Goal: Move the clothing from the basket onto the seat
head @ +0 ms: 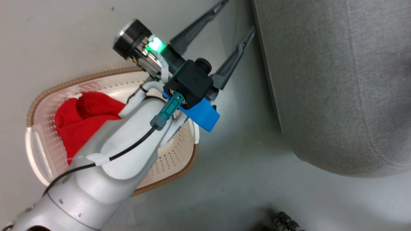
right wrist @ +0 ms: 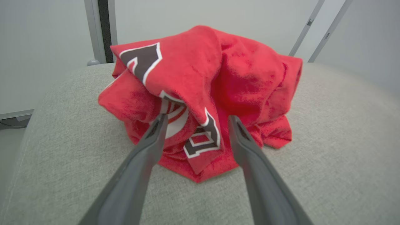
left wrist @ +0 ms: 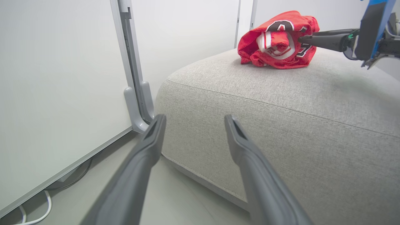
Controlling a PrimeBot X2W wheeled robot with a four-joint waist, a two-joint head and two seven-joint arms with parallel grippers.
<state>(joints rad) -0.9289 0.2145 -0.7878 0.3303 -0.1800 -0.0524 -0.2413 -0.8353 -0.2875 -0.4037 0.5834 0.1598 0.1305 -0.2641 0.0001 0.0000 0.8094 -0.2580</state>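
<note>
Red shirt (head: 86,115) seen bunched in basket (head: 45,106), head view; left gripper (head: 239,16) spread wide over floor (head: 244,154) beside seat (head: 337,80). L wrist: fingers wide, seat side faced; second shirt (left wrist: 275,43) laid on seat top, right gripper (left wrist: 301,38) at it. R wrist: fingers held apart astride a fold, unclamped.

I seem to work in a staged test room: pale partition panels (left wrist: 62,78), bare grey floor (head: 240,186), one upholstered seat (left wrist: 281,131).

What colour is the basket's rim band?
Brown; the rim band shows best in the head view.
</note>
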